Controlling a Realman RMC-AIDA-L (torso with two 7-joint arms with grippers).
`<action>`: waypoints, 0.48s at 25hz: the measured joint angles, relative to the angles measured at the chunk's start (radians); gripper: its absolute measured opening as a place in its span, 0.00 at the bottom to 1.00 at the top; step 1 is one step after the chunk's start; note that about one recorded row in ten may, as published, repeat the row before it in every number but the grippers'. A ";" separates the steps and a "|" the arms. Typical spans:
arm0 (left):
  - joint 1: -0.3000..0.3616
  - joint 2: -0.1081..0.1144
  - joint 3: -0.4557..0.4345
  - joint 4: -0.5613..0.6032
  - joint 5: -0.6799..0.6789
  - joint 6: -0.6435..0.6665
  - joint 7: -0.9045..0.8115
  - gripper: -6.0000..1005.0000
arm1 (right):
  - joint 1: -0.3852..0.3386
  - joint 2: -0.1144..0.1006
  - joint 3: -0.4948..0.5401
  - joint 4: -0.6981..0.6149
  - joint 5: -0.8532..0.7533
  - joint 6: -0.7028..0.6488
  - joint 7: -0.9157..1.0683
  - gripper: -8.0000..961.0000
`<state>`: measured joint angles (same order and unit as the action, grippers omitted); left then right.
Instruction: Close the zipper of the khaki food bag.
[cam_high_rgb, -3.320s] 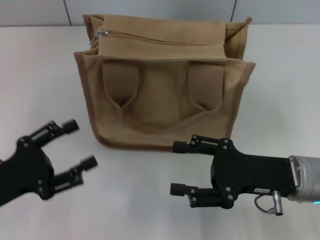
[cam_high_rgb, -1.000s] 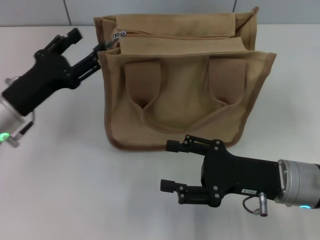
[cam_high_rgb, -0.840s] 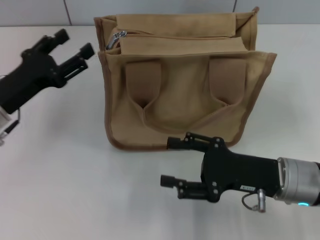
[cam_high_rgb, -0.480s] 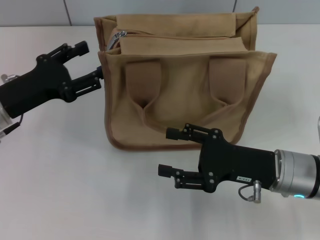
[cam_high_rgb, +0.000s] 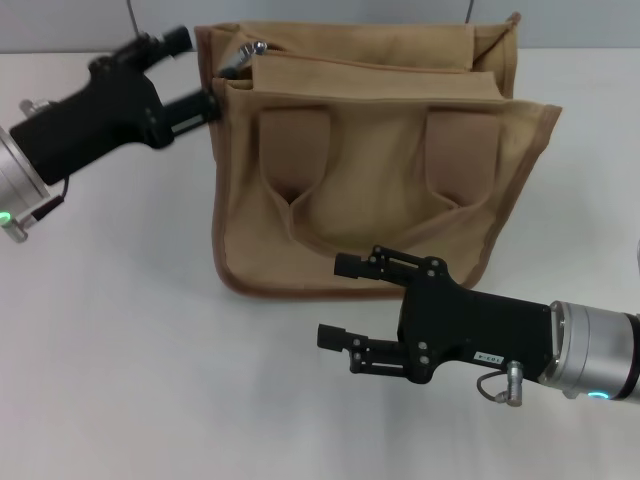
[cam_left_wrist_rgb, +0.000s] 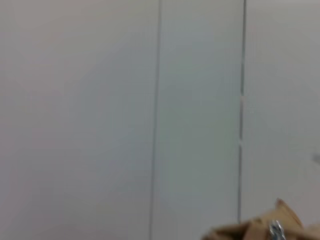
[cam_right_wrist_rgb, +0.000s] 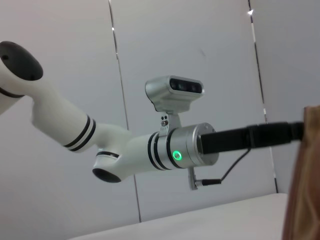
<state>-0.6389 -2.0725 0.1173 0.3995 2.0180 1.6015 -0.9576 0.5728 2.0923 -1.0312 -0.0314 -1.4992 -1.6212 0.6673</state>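
The khaki food bag (cam_high_rgb: 375, 200) stands upright in the middle of the head view, handle drooping down its front. Its zipper (cam_high_rgb: 370, 64) runs across the top panel, with the silver pull tab (cam_high_rgb: 258, 47) at the left end. My left gripper (cam_high_rgb: 193, 72) is open at the bag's upper left corner, its lower finger against the bag's side edge, a short way from the tab. My right gripper (cam_high_rgb: 338, 300) is open, low in front of the bag, holding nothing. The left wrist view catches only the bag's corner (cam_left_wrist_rgb: 255, 231) and the pull tab (cam_left_wrist_rgb: 275, 230).
The bag rests on a white table (cam_high_rgb: 110, 340) with a grey panelled wall (cam_high_rgb: 60, 25) behind. The right wrist view shows my left arm (cam_right_wrist_rgb: 150, 145) reaching across to the bag's edge (cam_right_wrist_rgb: 302, 175).
My left gripper has risen and moved in to the bag's top left corner. The bag has shifted slightly, and the pull tab now sits higher and further right. The right gripper has hardly moved.
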 joint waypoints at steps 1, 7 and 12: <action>0.002 0.000 0.002 -0.005 -0.029 0.000 -0.001 0.83 | -0.001 0.000 0.009 0.005 0.001 0.000 0.000 0.76; 0.000 0.003 0.080 0.014 -0.021 -0.004 -0.006 0.82 | -0.003 0.000 0.015 0.007 0.001 0.009 -0.001 0.76; 0.011 0.003 0.122 0.039 -0.027 -0.004 -0.012 0.78 | -0.004 0.000 0.017 0.008 0.001 0.013 -0.001 0.76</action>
<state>-0.6277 -2.0700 0.2398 0.4385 1.9915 1.5972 -0.9695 0.5692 2.0923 -1.0145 -0.0230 -1.4986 -1.6077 0.6662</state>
